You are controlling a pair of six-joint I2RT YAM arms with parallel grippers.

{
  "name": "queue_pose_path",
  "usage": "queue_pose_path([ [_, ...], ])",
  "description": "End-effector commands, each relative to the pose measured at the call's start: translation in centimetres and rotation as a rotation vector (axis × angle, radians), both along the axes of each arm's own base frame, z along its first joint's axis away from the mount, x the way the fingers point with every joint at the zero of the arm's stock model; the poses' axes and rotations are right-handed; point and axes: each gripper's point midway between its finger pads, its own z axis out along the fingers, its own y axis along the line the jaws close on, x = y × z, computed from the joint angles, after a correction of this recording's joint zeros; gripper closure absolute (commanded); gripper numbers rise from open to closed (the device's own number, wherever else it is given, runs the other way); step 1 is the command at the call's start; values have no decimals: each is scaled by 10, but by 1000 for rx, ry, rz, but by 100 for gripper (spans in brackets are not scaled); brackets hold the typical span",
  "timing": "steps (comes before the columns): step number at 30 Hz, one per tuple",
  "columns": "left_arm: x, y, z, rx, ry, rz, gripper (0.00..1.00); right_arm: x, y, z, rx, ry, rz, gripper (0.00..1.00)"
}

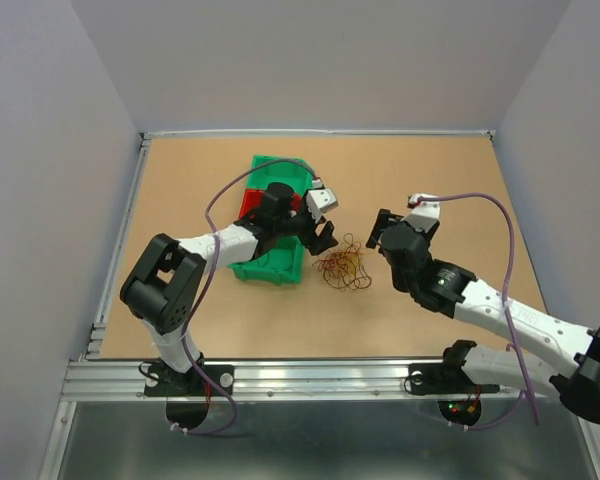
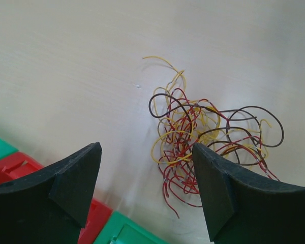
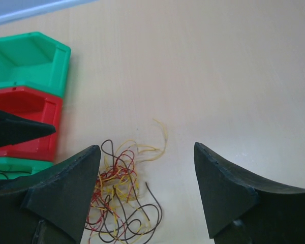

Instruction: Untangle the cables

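Observation:
The cables [image 1: 343, 267] lie in one tangled clump of thin red, yellow and dark wires on the wooden table. In the left wrist view the clump [image 2: 203, 137] sits ahead of and partly behind the right finger. In the right wrist view the clump [image 3: 119, 195] lies beside the left finger. My left gripper [image 1: 326, 225] is open and empty, just above and to the left of the clump. My right gripper [image 1: 382, 230] is open and empty, to the right of the clump. Neither gripper touches the wires.
Green bins [image 1: 276, 212] and a red bin [image 1: 250, 208] stand in a row left of the clump, under the left arm; they show in the right wrist view [image 3: 35, 61] too. The table's raised rim [image 1: 320, 133] runs along the back.

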Motion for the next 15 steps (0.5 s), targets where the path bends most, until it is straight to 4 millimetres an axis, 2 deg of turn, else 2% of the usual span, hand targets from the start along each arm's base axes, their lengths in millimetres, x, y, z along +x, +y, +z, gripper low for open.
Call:
queue_pose_path([
  [1, 0, -21, 19, -69, 34, -66, 19, -12, -30, 11, 62, -76, -100, 21],
  [2, -1, -22, 10, -59, 66, -68, 19, -14, -32, 13, 72, -83, -100, 21],
  [9, -6, -29, -6, -37, 174, -96, 22, -24, -42, 19, 101, -112, -83, 24],
  [13, -16, -33, -12, -18, 227, -158, 38, -26, -42, 19, 95, -110, -62, 25],
  [14, -21, -34, -12, -23, 236, -179, 47, -27, -41, 18, 98, -109, -55, 26],
  [15, -23, -33, -10, -24, 230, -195, 52, -27, -40, 19, 101, -110, -52, 27],
])
